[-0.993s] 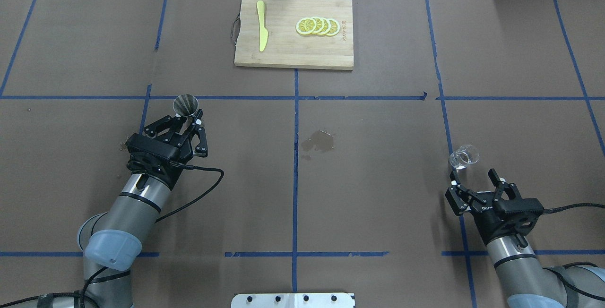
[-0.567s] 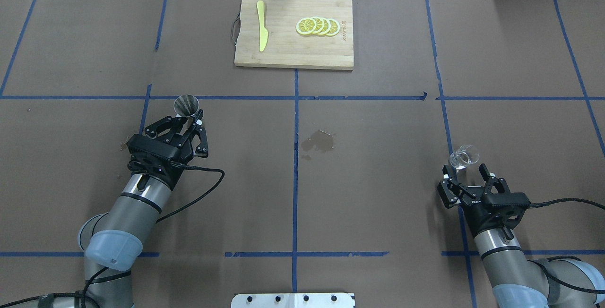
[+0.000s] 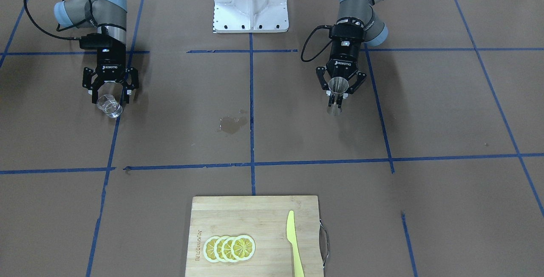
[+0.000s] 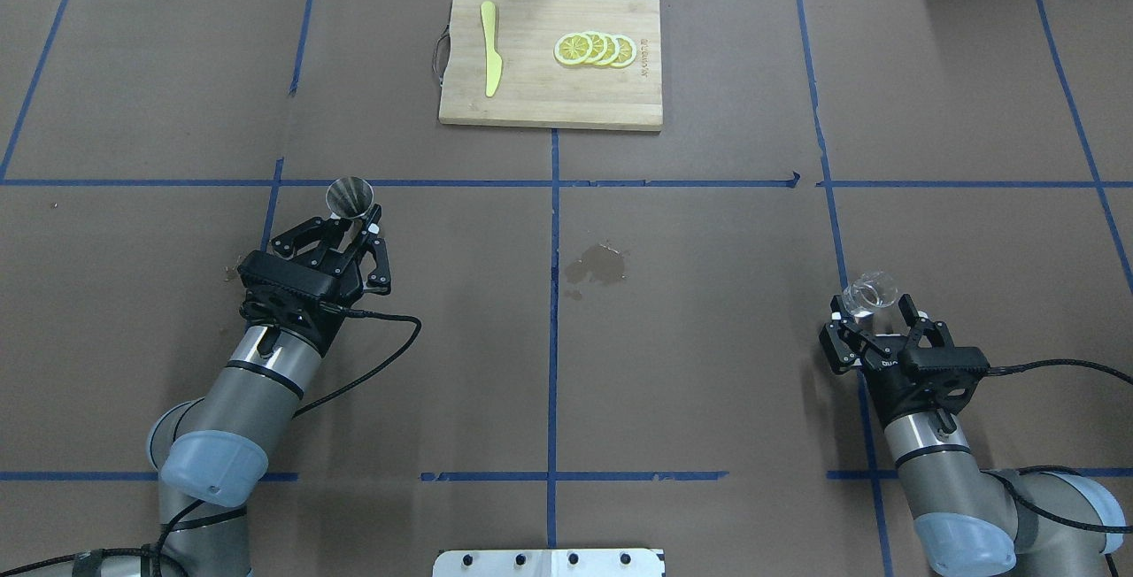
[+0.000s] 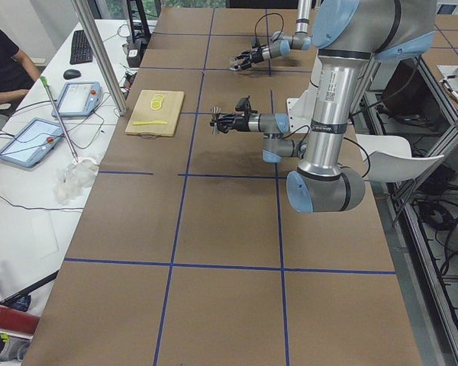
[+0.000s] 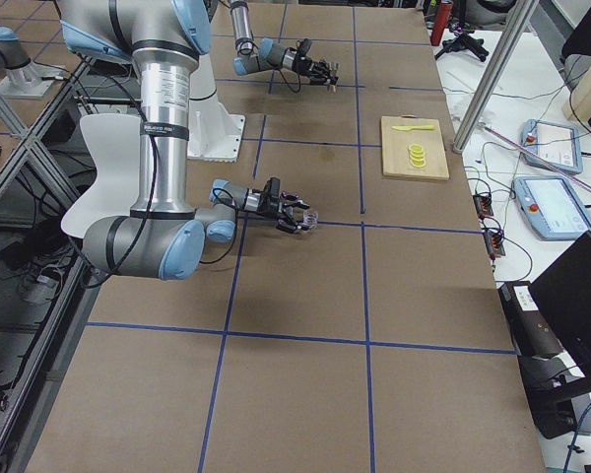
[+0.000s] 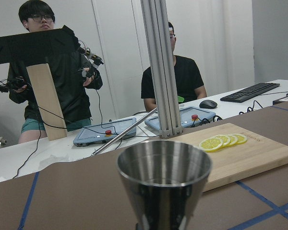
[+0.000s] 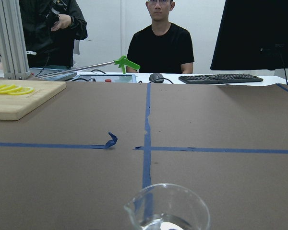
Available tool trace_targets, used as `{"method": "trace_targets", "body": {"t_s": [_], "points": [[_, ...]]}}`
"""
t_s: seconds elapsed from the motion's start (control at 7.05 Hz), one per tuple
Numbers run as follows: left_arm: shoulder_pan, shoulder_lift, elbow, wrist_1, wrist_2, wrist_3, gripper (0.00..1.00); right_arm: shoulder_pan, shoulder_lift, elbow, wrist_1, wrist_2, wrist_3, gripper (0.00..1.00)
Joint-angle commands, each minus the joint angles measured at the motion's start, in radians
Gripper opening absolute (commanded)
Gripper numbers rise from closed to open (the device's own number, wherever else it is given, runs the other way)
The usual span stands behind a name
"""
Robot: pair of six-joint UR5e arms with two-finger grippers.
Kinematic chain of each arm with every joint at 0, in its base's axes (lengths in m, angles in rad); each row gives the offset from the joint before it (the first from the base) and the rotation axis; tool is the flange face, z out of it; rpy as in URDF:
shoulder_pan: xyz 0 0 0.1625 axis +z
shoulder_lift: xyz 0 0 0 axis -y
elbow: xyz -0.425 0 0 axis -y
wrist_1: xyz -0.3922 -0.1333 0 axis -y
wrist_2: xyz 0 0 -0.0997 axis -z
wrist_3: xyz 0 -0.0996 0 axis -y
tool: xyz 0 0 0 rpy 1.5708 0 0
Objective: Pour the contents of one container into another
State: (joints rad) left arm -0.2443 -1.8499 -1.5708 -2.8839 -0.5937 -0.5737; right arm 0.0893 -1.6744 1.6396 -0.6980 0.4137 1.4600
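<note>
Grasp step: right tool (image 4: 871,316) spread around cup (image 4: 868,293), right of spill (image 4: 597,265); left tool (image 4: 357,223) grips jigger (image 4: 349,196); next, clench on cup, lift

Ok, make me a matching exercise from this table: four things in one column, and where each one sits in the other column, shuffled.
Things:
1. glass cup
2. jigger
3. lemon slices
4. yellow knife

Places:
A. on the cutting board, by its handle end
B. gripped by the left hand
C. on the cutting board, overlapping in a row
D. at the fingertips of the open right hand

Pairs: 1-D, 2-B, 3-C, 4-A
</note>
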Motion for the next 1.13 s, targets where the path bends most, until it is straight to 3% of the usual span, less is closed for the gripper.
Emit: {"method": "trace_targets", "body": {"t_s": [0.0,0.99], "points": [[0.0,0.0,0.0,0.0,0.0,0.0,0.0,0.01,0.002,-0.007,0.0,0.007,-0.001,0.93],[0.0,0.0,-0.002,-0.002,0.002,0.002,0.0,0.043,0.039,-0.035,0.0,0.056,-0.013,0.88]]}}
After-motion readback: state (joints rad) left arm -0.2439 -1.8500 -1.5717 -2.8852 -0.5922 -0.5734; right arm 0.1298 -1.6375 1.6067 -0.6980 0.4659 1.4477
